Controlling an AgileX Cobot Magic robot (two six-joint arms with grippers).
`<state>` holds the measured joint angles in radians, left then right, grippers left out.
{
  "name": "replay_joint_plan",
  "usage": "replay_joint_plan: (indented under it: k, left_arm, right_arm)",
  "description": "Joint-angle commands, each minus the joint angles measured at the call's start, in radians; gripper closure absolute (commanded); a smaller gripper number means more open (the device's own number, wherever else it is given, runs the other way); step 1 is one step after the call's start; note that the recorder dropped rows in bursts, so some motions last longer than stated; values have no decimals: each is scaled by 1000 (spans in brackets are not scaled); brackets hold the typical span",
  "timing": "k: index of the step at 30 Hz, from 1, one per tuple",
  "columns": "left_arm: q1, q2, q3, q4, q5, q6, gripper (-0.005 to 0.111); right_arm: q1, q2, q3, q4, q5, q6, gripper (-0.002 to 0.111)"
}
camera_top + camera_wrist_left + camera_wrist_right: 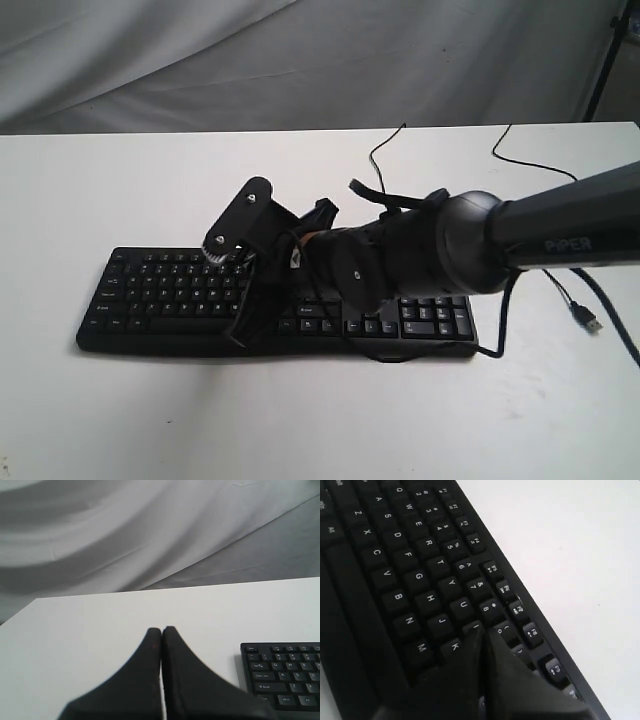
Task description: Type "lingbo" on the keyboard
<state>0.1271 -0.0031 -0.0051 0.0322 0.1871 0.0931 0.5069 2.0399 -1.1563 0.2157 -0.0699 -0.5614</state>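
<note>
The keyboard (pixel 160 300) lies flat on the white table (pixel 120 180), about in the middle. Its long side runs left to right, with the number pad at the right end.

My right arm (pixel 560 235) reaches in from the right and crosses over the right half of the keys. My right gripper (pixel 243 338) points down and to the left over the letter block. Its two black fingers (pixel 510 680) are pressed together with no gap at the tips and nothing between them. In my right wrist camera the joined tips cover the spot bordered by the U, 8 and K keys, where the keyboard (pixel 395 555) shows its white legends clearly. I cannot tell whether the tips touch a key or hang just above it.

My left gripper (pixel 161 629) is over bare table to the left of the keyboard (pixel 285 680), well apart from its left end. Its fingers (pixel 145 685) are also closed flat against each other, holding nothing.

A thin black cable (pixel 540 165) trails over the far right of the table, and a USB plug (pixel 590 322) lies to the right of the number pad. Grey cloth (pixel 300 60) hangs behind the table.
</note>
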Motion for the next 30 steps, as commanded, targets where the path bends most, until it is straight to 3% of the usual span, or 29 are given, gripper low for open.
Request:
replay_joint_plan:
  k: [1,30]
  left_arm:
    - [-4,3,5,-1,-4,-3,106]
    - [-4,3,5,-1,-4,-3,106]
  right_arm:
    - [-8,31,-55,-30,57,-7,108]
    - [-28,62,-55,-52,64,-11,108]
